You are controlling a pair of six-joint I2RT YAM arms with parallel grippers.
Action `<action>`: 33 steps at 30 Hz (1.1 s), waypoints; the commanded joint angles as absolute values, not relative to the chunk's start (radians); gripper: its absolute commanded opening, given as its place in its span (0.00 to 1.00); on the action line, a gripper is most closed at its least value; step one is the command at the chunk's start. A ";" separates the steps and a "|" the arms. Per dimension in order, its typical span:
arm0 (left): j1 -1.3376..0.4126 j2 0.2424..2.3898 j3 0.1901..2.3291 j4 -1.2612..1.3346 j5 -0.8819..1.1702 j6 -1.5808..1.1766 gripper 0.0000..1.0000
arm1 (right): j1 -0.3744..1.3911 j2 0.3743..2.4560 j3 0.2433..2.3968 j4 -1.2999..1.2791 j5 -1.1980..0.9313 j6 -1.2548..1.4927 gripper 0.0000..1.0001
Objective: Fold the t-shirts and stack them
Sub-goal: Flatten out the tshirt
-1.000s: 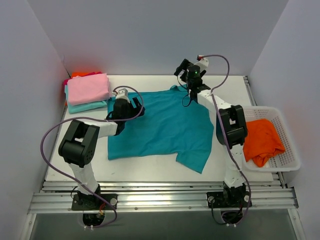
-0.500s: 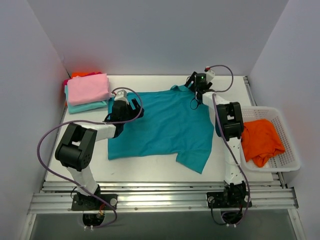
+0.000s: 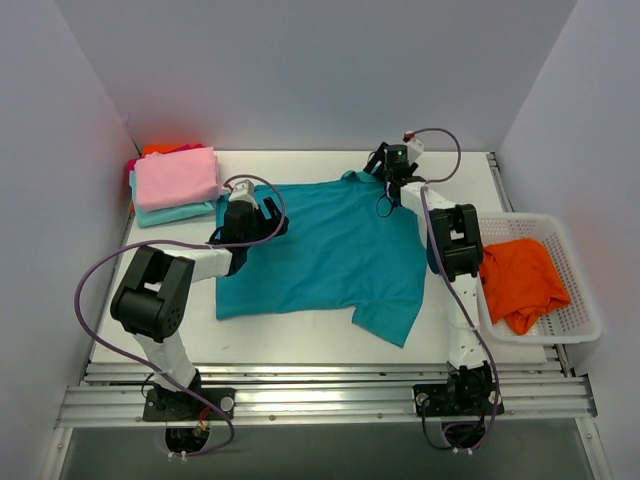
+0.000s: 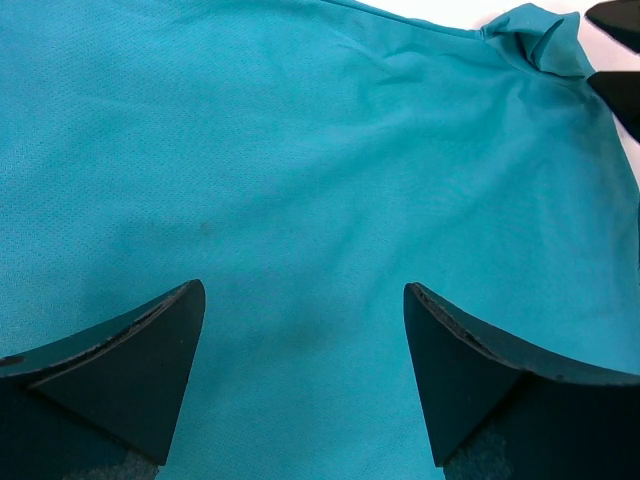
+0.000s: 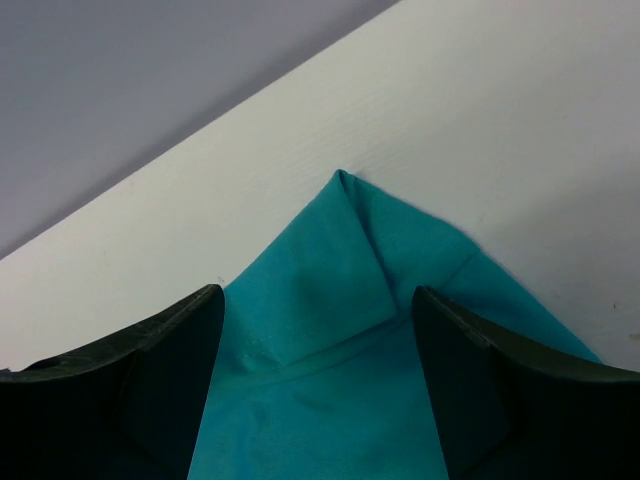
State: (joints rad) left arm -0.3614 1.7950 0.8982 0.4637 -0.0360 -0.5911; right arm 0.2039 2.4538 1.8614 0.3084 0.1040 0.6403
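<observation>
Obs: deep teal cloth t-shirt (image 3: pixel 330 250) lies spread flat at centre of white worktop (image 3: pixel 300 335); front mostly smooth, a few wrinkles; one sleeve juts out toward near-right side.

Left claw (image 4: pixel 302 295): low over shirt's left part; fingers spread wide; nothing pinched; smooth teal cloth beneath and between them.

Right claw (image 5: pixel 318 300): at shirt's far-right corner, nr back of worktop; fingers apart, straddling a folded-over peak of teal cloth; no pinch seen in wrist view; whether pads touch the cloth: can't tell.

Far-left corner: pink folded t-shirt (image 3: pixel 176 176) sits on top of pale aqua folded t-shirt (image 3: pixel 165 214); stack right beside teal shirt.

Right edge: white plastic mesh basket (image 3: pixel 585 300) just beside right arm; bright orange t-shirt (image 3: pixel 520 280) crumpled inside it, unfolded.
</observation>
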 commanded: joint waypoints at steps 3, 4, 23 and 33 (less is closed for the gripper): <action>-0.365 1.805 0.922 0.517 -0.023 -0.588 0.89 | 0.215 2.482 1.962 0.293 0.100 0.647 0.71; -0.365 1.807 0.922 0.518 -0.023 -0.588 0.89 | 0.215 2.487 1.976 0.288 0.100 0.646 0.71; -0.360 1.842 0.933 0.529 -0.011 -0.586 0.89 | 0.222 2.525 1.979 0.285 0.104 0.650 0.68; -0.359 1.858 0.936 0.541 -0.003 -0.591 0.89 | 0.222 2.474 1.924 0.287 0.163 0.629 0.68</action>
State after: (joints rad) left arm -0.3607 1.8397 0.8989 0.4812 -0.0185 -0.5911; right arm 0.2173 2.5263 1.9434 0.3202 0.1280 0.6422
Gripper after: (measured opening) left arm 0.892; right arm 0.677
